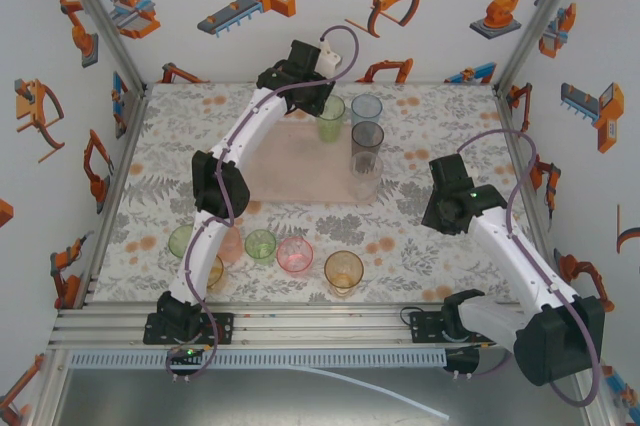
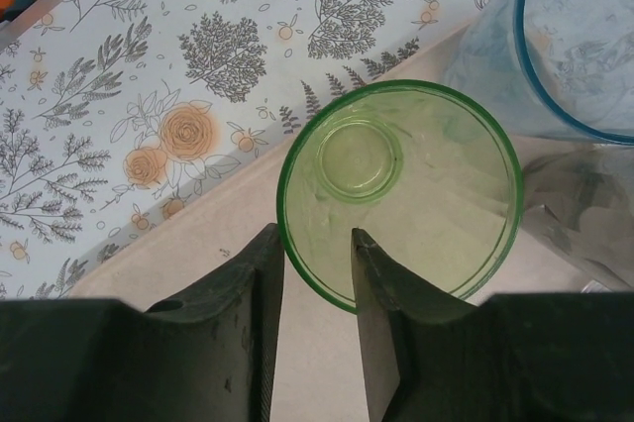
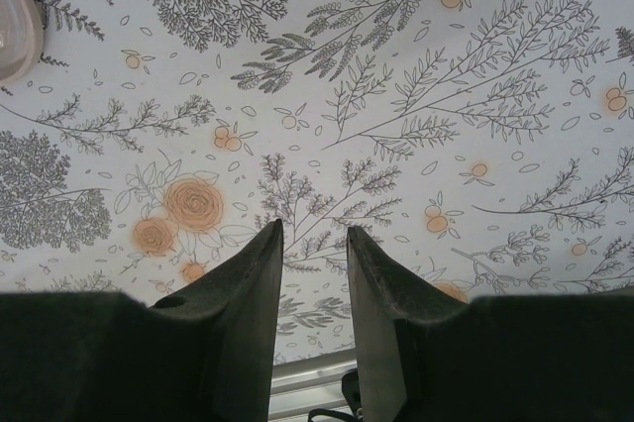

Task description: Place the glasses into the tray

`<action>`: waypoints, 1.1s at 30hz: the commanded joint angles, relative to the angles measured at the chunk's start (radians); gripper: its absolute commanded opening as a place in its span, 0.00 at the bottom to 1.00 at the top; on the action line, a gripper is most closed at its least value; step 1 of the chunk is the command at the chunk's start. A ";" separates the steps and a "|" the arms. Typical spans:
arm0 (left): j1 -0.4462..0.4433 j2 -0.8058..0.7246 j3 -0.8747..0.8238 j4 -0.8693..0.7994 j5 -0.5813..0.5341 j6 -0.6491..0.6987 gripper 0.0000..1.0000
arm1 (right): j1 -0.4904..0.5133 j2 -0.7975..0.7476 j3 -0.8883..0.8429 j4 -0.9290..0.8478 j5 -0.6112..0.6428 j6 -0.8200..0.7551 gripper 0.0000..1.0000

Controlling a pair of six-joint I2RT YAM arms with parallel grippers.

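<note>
l gripper [image 2: 313, 232] jaws slightly apart astride green glass [image 2: 396, 194] rim on tray [image 2: 203, 239], r gripper [image 3: 313, 227] part open, empty

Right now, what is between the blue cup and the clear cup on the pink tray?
A smoky grey tumbler stands between the pale blue tumbler and the clear tumbler, along the pink tray's right edge; the top view shows it.

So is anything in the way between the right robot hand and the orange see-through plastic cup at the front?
Nothing visible. Only bare floral tabletop lies between the right gripper and the orange translucent plastic tumbler.
</note>
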 commanded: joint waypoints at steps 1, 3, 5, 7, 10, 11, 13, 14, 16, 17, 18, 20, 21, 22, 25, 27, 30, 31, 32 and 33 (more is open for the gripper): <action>0.002 0.009 0.037 0.015 -0.005 0.011 0.41 | -0.007 0.003 0.015 0.008 -0.003 -0.003 0.34; 0.004 0.007 0.037 0.018 -0.006 0.012 0.43 | -0.005 0.001 0.014 0.008 -0.003 -0.001 0.34; 0.004 0.003 0.037 0.021 -0.006 0.014 0.44 | -0.005 0.000 0.013 0.008 -0.003 0.001 0.34; 0.005 0.001 0.039 0.021 -0.007 0.017 0.45 | -0.005 -0.003 0.013 0.008 -0.005 0.001 0.33; 0.004 -0.006 0.039 0.020 -0.011 0.017 0.48 | -0.006 -0.007 0.013 0.008 -0.006 0.002 0.33; 0.004 -0.007 0.039 0.019 -0.009 0.017 0.48 | -0.006 -0.008 0.013 0.007 -0.006 0.004 0.33; 0.004 -0.009 0.039 0.018 -0.011 0.017 0.50 | -0.006 -0.009 0.013 0.007 -0.008 0.003 0.33; 0.005 -0.011 0.038 0.017 -0.011 0.017 0.50 | -0.006 -0.011 0.013 0.008 -0.008 0.005 0.33; 0.006 -0.011 0.038 0.012 -0.011 0.015 0.53 | -0.006 -0.014 0.013 0.007 -0.011 0.005 0.33; 0.005 -0.012 0.038 0.010 -0.011 0.013 0.54 | -0.006 -0.017 0.012 0.008 -0.012 0.006 0.33; 0.007 -0.012 0.037 0.006 -0.010 0.011 0.56 | -0.005 -0.020 0.010 0.008 -0.013 0.006 0.33; 0.008 -0.013 0.036 -0.001 -0.003 0.006 0.57 | -0.006 -0.026 0.009 0.007 -0.013 0.009 0.34; 0.008 -0.011 0.036 -0.005 -0.003 0.002 0.58 | -0.006 -0.029 0.008 0.008 -0.013 0.008 0.34; 0.010 -0.012 0.034 -0.006 -0.001 0.000 0.58 | -0.005 -0.031 0.007 0.006 -0.014 0.010 0.34; 0.013 -0.008 0.034 -0.008 0.005 -0.008 0.58 | -0.006 -0.035 0.007 0.004 -0.014 0.013 0.34; 0.015 -0.007 0.034 -0.008 0.016 -0.011 0.58 | -0.006 -0.039 0.006 0.002 -0.016 0.014 0.33; 0.015 -0.006 0.035 -0.004 0.040 -0.008 0.58 | -0.005 -0.042 0.005 0.001 -0.016 0.018 0.34; 0.016 -0.007 0.035 -0.002 0.050 -0.006 0.58 | -0.006 -0.042 0.004 0.002 -0.016 0.017 0.34; 0.014 -0.005 0.036 0.000 0.057 -0.005 0.58 | -0.005 -0.042 0.005 0.000 -0.016 0.018 0.34; 0.016 -0.005 0.037 0.000 0.063 -0.004 0.58 | -0.006 -0.042 0.006 0.000 -0.016 0.018 0.34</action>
